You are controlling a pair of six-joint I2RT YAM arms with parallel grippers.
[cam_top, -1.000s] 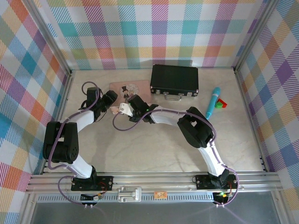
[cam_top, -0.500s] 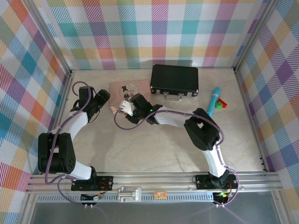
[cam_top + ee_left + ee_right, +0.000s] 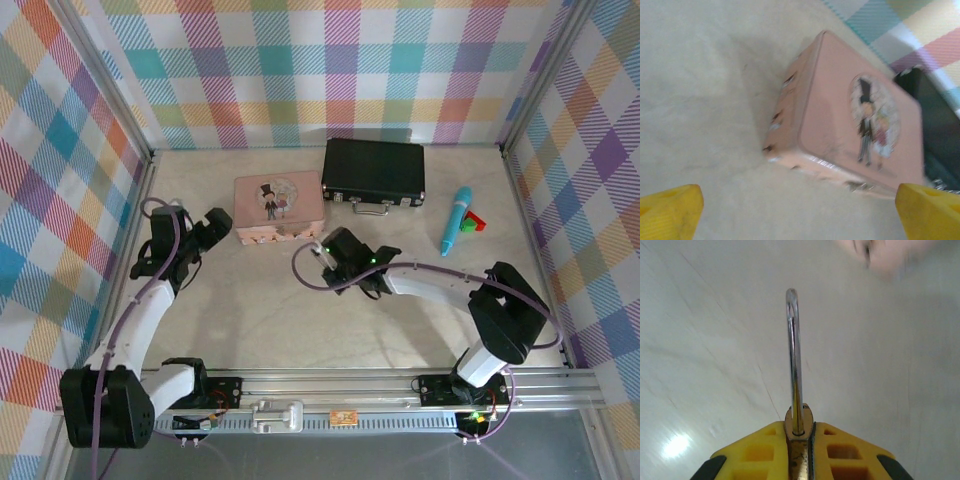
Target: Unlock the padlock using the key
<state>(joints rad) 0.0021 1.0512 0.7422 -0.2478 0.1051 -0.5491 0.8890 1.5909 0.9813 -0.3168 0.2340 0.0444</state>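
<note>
Overhead and wrist views of the pale marbled worktop (image 3: pixel 300 330). The right gripper (image 3: pixel 322 248) sits near the middle of the worktop, just short of the pink tin (image 3: pixel 278 207). Its yellow jaws are pressed together on the padlock (image 3: pixel 793 355). In the right wrist view the silvery shackle (image 3: pixel 793 330) juts straight out ahead of the right gripper (image 3: pixel 800 429), seen edge-on as a thin bar. The brass body (image 3: pixel 799 421) is almost wholly buried between the jaws, so its keyway cannot be made out. From overhead the padlock is too small to resolve against the gripper. A pink blur (image 3: pixel 885 255) at the top edge of that wrist view is too smeared to identify. The left gripper (image 3: pixel 205 238) is near the left edge of the worktop, its jaws spread wide and holding nothing. It points toward the tin without touching it. In the left wrist view the left gripper (image 3: pixel 800 215) shows as two yellow fingertips (image 3: pixel 670 212), cropped at the bottom corners. The pink tin (image 3: pixel 855 125) lies flat between them, motion-blurred, its lid printed with a couple in formal dress. Its front fittings are reduced to dark smudges. A black case (image 3: pixel 373 172) lies closed at the far edge, just right of the tin. It is cut off at the right margin of the left wrist view (image 3: pixel 940 130). Toward the right edge, a blue pen (image 3: pixel 457 220) lies touching a small red and green block (image 3: pixel 477 222).
</note>
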